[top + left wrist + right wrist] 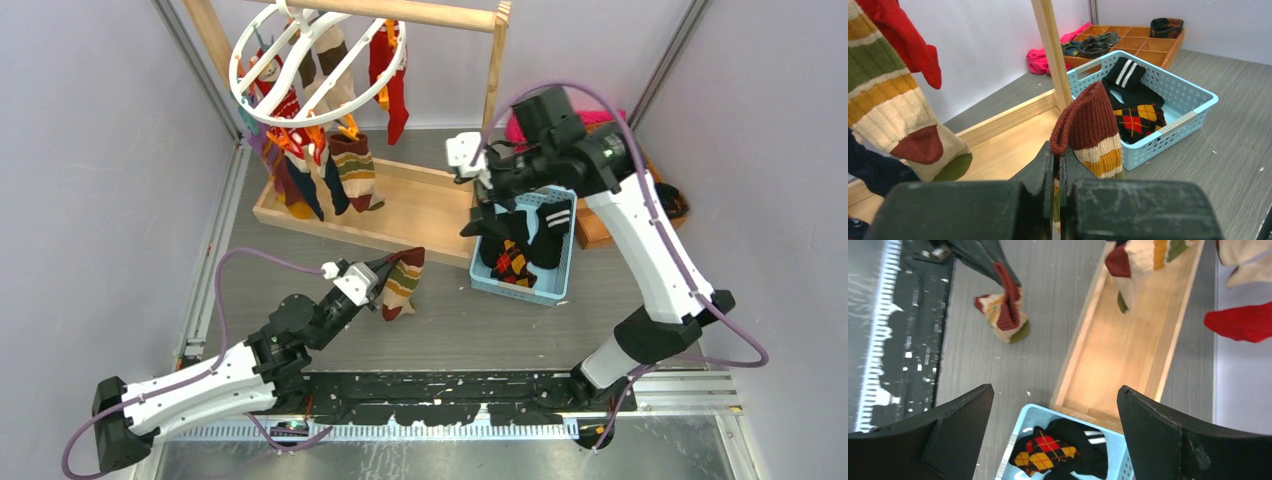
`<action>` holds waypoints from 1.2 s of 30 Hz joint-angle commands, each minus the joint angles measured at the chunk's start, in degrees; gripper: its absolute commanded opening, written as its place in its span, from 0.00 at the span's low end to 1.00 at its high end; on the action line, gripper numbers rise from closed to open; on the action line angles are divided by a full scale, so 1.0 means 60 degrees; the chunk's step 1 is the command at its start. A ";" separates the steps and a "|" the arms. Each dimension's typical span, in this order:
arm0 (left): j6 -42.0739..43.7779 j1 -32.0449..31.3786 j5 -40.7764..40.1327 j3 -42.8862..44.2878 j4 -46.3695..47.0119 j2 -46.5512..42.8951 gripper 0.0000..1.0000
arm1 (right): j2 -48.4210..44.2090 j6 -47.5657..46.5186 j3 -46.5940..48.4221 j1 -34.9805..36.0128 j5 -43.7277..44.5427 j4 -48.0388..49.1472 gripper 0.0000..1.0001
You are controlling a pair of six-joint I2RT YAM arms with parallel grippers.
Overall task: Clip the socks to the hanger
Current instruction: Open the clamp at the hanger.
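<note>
My left gripper [381,282] [1058,155] is shut on a striped sock [402,283] [1092,127] [1005,315] with a maroon cuff, holding it well above the table in front of the wooden rack base [410,205]. The round white clip hanger [305,62] hangs from the rack's top bar at the back left, with several socks clipped on it. High over the blue basket [556,290] [1020,437] my right gripper [487,195] [1055,405] stands open and empty. In the basket lie an argyle sock [512,262] [1048,450] and a black sock with white stripes [553,222] [1125,75].
A wooden compartment tray [590,232] [1135,37] with dark socks sits at the back right, a pink cloth [1040,57] beside it. The rack's upright post [493,75] [1053,55] stands between the hanger and the basket. Grey walls close in both sides.
</note>
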 commanded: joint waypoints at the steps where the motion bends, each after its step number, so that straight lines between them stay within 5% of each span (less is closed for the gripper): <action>1: -0.0411 0.0310 0.0198 -0.0258 0.1035 -0.0404 0.00 | 0.0255 0.1236 0.0034 0.1049 0.2961 0.1963 1.00; 7: -0.0363 0.0477 0.0044 -0.0554 0.0403 -0.1313 0.00 | -0.0406 0.3817 -0.2592 0.1435 0.3562 0.8753 0.99; 13: -0.0131 0.0570 -0.0197 -0.0739 -0.0286 -0.2197 0.00 | 0.0643 0.5728 -0.2856 0.1414 0.4084 1.2324 0.98; 21: 0.0157 0.0570 -0.0377 -0.0813 -0.0314 -0.2355 0.00 | 0.1606 0.6244 -0.2876 0.0809 0.2991 1.4444 1.00; 36: 0.0418 0.0581 -0.0508 -0.0784 -0.0265 -0.2216 0.00 | 0.2837 0.6885 -0.1783 0.0316 0.0590 1.5181 0.94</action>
